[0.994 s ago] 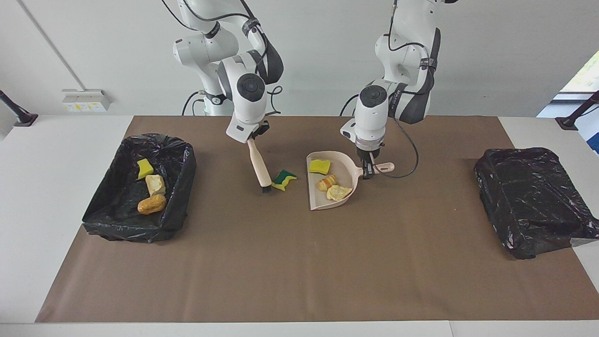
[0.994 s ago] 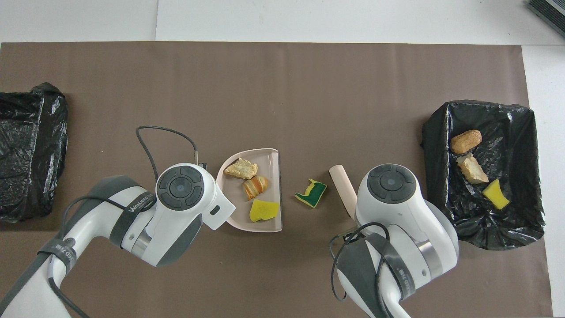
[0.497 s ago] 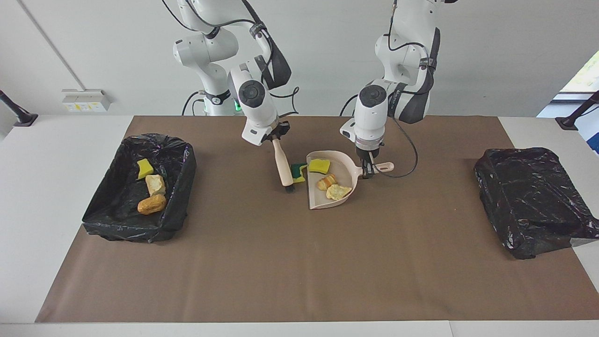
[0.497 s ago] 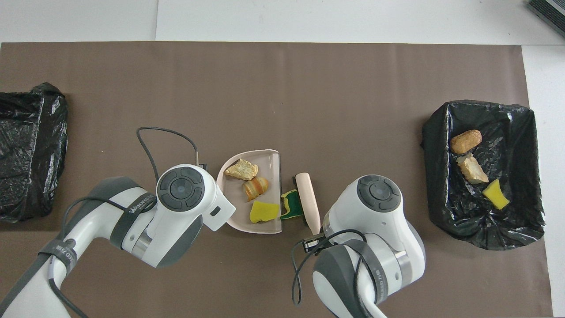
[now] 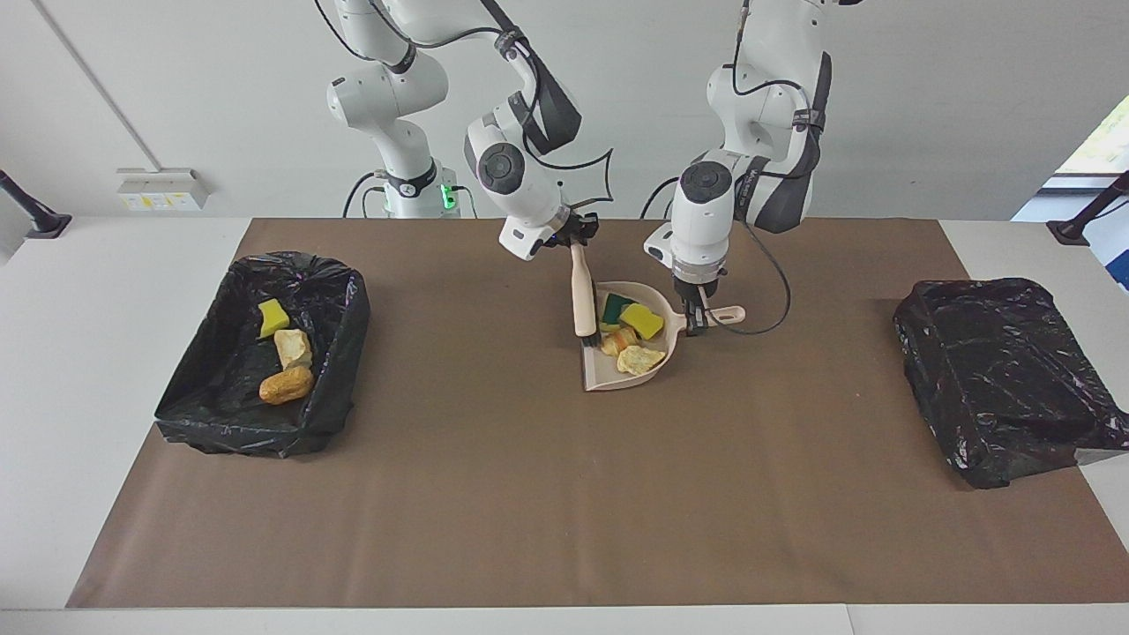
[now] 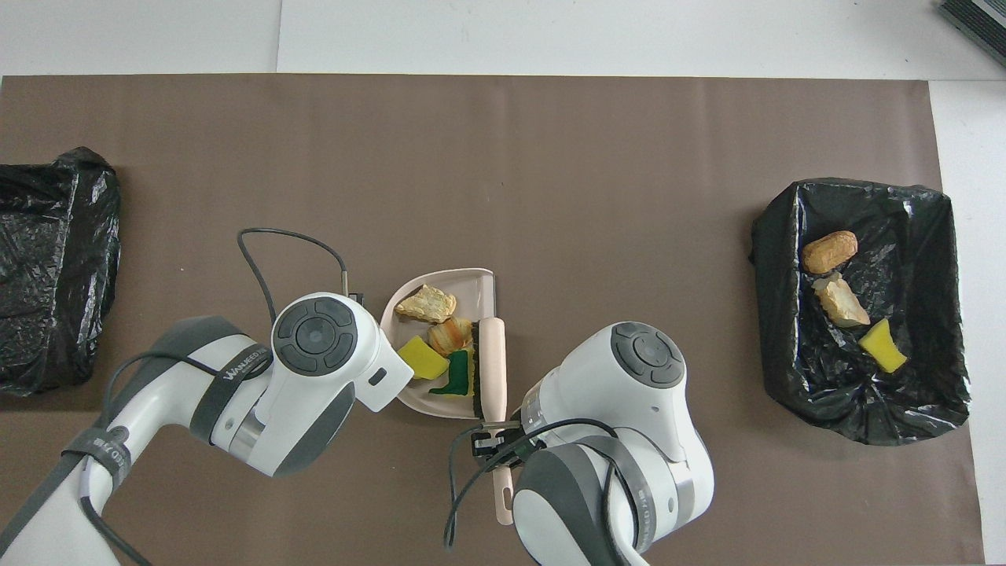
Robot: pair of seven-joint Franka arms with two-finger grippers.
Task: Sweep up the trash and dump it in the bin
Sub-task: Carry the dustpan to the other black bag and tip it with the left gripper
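I see right gripper clamped on brush; left gripper clamped on dustpan handle; green-yellow sponge in pan.

Four trash bits lie in the dustpan (mid-table), three in the bin toward the right arm's end.

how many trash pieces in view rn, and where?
7. Four in the dustpan: flaky piece, croissant-like lump, yellow sponge, yellow-and-green sponge. Three in the open bin: brown lump, pale chunk, yellow sponge piece. The arms may hide more.
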